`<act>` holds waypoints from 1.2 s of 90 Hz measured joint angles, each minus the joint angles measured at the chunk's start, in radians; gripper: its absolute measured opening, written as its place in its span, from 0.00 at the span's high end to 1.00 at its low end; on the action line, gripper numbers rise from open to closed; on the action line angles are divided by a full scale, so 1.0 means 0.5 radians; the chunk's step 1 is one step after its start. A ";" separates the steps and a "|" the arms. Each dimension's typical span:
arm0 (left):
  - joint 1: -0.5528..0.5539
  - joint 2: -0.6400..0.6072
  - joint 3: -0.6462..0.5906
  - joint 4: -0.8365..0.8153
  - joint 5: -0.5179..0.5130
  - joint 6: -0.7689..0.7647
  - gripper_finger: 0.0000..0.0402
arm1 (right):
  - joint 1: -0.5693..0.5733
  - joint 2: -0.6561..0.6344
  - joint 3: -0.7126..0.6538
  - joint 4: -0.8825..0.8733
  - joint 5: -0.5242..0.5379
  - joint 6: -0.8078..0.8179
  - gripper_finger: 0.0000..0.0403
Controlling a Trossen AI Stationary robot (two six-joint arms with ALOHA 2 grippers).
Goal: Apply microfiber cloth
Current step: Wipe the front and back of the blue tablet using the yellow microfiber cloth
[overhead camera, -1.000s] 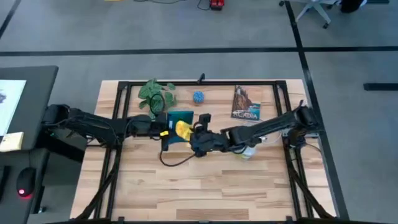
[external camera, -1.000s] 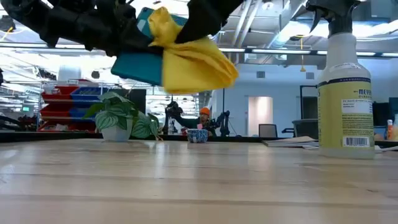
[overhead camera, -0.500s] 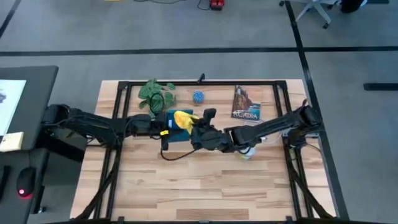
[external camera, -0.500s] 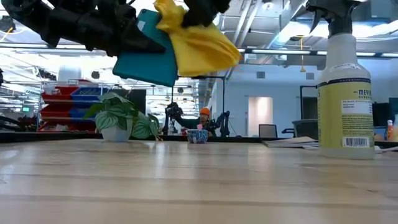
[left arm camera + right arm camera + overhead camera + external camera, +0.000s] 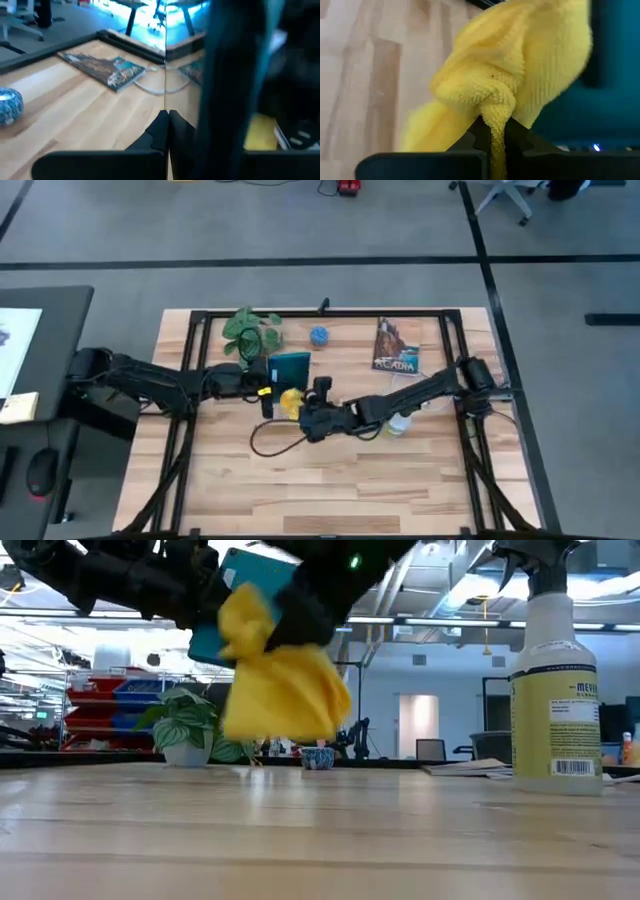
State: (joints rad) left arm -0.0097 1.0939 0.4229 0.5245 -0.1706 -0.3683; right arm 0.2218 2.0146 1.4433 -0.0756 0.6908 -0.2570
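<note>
Change: the right gripper (image 5: pixel 298 416) has swept the microfiber cloth (image 5: pixel 280 680) down and toward the near side of the tablet (image 5: pixel 289 366); half a second ago the cloth sat higher on it, so this reads as one wiping stroke finishing
Tablet: held off the table, tilted, pinched by the left gripper (image 5: pixel 262 390)
Cloth: bunched, clamped in the right fingers, hanging at the tablet's near edge
Around: spray bottle (image 5: pixel 553 680) right; plant (image 5: pixel 250 330), small bowl (image 5: pixel 318 335) and booklet (image 5: pixel 395 346) far side
Obstacle: a cable (image 5: pixel 275 442) loops beneath

One yellow cloth (image 5: pixel 291 401), one tablet (image 5: pixel 289 366), one spray bottle (image 5: pixel 553 680) — one plant (image 5: pixel 250 330), one book (image 5: pixel 395 346).
</note>
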 joint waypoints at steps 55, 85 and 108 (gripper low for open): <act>0.002 -0.001 0.002 0.019 -0.027 -0.031 0.97 | -0.007 0.041 0.005 0.308 0.235 -0.272 0.99; 0.000 -0.002 0.002 0.003 0.020 -0.038 0.97 | 0.043 -0.166 0.002 -0.551 0.649 0.107 0.99; -0.005 -0.002 0.002 -0.019 0.040 -0.022 0.97 | 0.031 -0.356 -0.002 -0.267 0.815 -0.102 0.99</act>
State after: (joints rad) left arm -0.0124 1.0927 0.4236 0.5152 -0.1508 -0.3794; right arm 0.2374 1.8367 1.4425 -0.2091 1.0985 -0.3080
